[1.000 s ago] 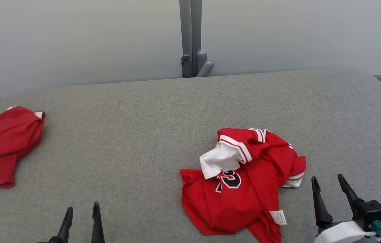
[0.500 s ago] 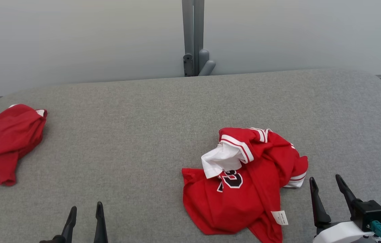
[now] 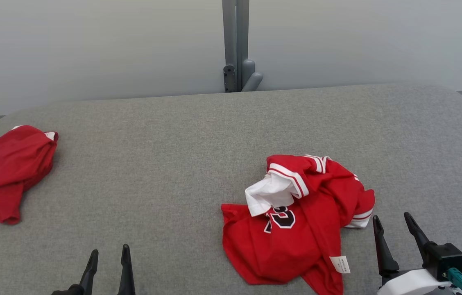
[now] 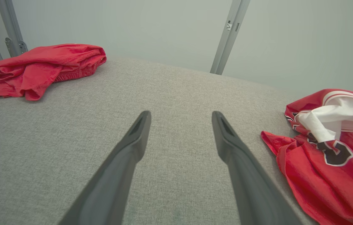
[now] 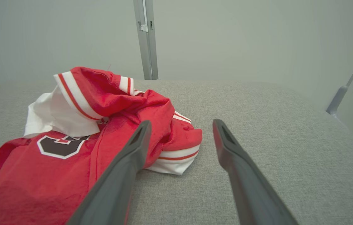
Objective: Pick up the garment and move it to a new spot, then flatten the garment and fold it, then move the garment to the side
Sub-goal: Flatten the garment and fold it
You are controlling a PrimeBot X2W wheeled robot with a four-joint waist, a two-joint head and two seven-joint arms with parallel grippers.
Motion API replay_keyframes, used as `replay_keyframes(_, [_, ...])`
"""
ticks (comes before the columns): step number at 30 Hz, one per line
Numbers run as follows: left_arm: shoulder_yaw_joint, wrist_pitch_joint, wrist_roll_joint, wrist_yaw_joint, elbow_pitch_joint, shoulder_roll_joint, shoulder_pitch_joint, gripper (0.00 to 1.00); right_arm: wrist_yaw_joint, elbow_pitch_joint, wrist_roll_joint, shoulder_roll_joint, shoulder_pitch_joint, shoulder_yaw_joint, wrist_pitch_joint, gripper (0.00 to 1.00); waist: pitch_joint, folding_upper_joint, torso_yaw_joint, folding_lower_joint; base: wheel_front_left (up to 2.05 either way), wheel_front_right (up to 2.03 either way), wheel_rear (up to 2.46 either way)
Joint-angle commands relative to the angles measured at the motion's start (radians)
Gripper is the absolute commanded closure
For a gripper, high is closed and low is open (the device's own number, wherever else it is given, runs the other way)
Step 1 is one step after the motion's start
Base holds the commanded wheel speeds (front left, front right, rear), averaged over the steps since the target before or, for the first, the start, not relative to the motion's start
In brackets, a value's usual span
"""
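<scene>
right gripper (image 3: 391,216) wide, empty; it has edged toward the jersey (image 3: 296,237), not touching. left gripper (image 3: 109,250) wide, empty, crept inward over bare table (image 3: 173,164). camera panned slightly too. pickup not begun. jersey crumpled near front edge, right of middle. hem cut off below; number (image 3: 279,218) half under white fold (image 3: 268,194).

Loads of room here. The middle of the grey desk (image 3: 165,164) is bare, so we've got an open lane straight ahead of our left fingers (image 3: 125,270). The crumpled red jersey (image 3: 296,237) sits right of centre, just beside our right fingers (image 3: 380,246), with bare desk on its far side and to its right. Another red garment (image 3: 5,176) hugs the left edge, well apart. A grey post (image 3: 236,45) stands behind the far edge.
</scene>
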Motion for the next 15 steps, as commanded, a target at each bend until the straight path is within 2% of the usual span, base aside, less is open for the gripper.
replay_keyframes(1, [0.001,-0.001,-0.005,0.003,-0.001,0.001,-0.017,0.0,0.0,0.001,0.001,-0.003,-0.005,0.001,-0.003,0.0,0.0,0.0,0.001,0.0,0.0,0.0,0.0])
replay_keyframes(8, [-0.026,-0.001,-0.011,0.003,-0.012,0.001,-0.025,0.0,0.0,0.002,0.0,-0.003,-0.01,0.005,-0.003,0.0,0.002,0.0,-0.001,0.0,0.0,0.0,0.0])
replay_keyframes(15, [-0.153,-0.001,-0.047,-0.013,0.009,0.001,-0.073,0.0,0.0,-0.011,0.0,-0.003,-0.012,0.011,-0.003,0.0,0.022,0.0,-0.024,0.0,0.0,0.0,0.0])
